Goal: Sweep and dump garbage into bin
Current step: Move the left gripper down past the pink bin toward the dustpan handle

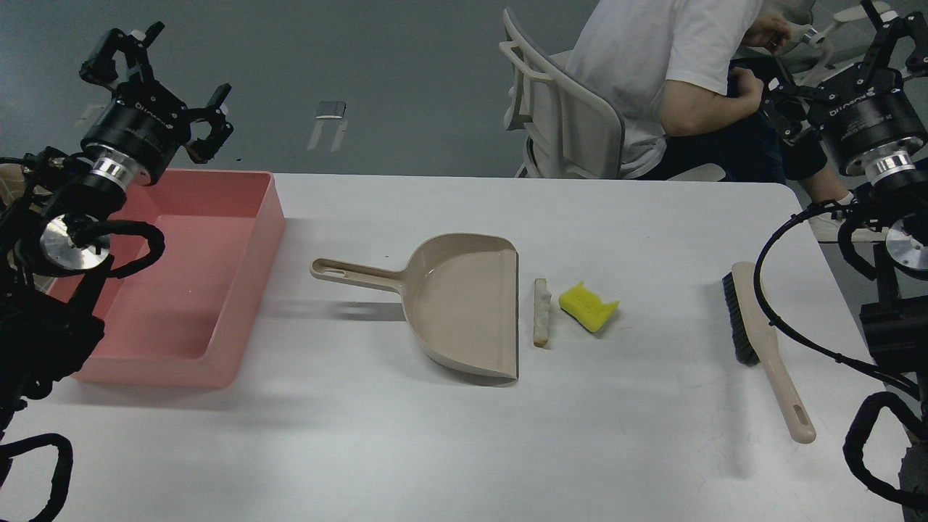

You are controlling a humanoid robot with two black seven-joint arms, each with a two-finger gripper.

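The garbage lies mid-table: a thin white bread-like slice (541, 312) with tan crust and, just right of it, a bright yellow notched chunk (587, 305). The pink bin (257, 239) stands at the table's left and looks empty. A beige dustpan (464, 304) lies flat, its open lip facing the slice, its handle pointing left. A beige hand brush (763, 341) with black bristles lies at the right. My left gripper (156, 69) hovers open above the bin's far left corner. My right gripper (888, 32) is raised at the far right, holding nothing; its fingers stand apart.
A seated person in a white shirt (667, 80) and a white chair (558, 109) are behind the table's far edge. The white table (435, 449) shows bare surface in front. Black cables hang from both arms.
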